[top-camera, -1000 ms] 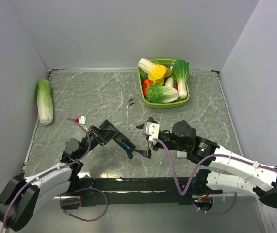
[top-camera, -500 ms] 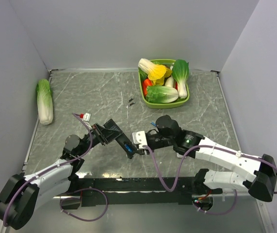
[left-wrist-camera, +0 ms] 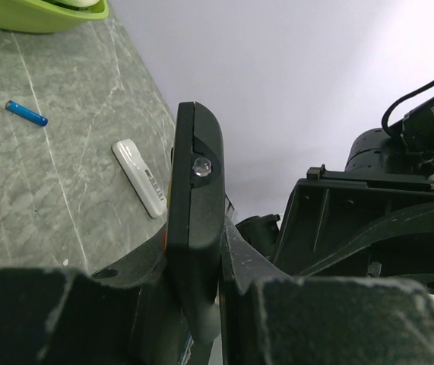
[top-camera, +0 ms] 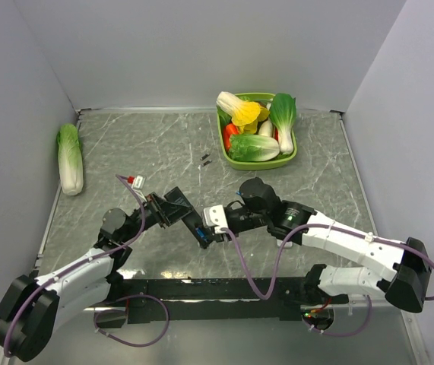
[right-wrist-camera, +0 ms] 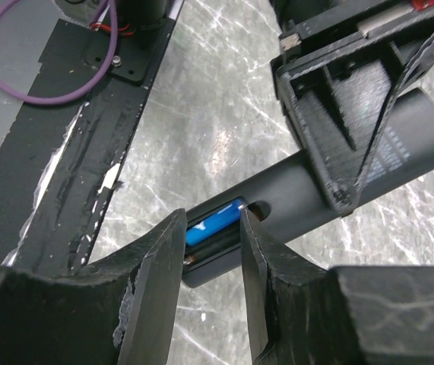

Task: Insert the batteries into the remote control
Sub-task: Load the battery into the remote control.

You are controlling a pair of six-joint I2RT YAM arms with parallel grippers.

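Observation:
My left gripper (top-camera: 161,210) is shut on the black remote control (top-camera: 180,211), holding it off the table on edge. In the left wrist view the remote control (left-wrist-camera: 197,198) stands between the two fingers. Its open battery bay points toward the right arm, and a blue battery (right-wrist-camera: 215,221) lies in that bay. My right gripper (right-wrist-camera: 210,218) has its jaws part open just over this battery, not yet gripping it. In the top view the right gripper (top-camera: 210,230) sits at the remote's lower end. A second blue battery (left-wrist-camera: 26,113) lies loose on the table.
A white remote (left-wrist-camera: 140,179) lies flat on the table near the loose battery. A green basket (top-camera: 293,147) of toy vegetables stands at the back right. A cabbage (top-camera: 70,158) lies by the left wall. Two small dark bits (top-camera: 204,159) are mid-table.
My right gripper has swung left to the end of the remote, and its jaws have gone from wide open to part open, by the battery in the bay. The left gripper has barely moved.

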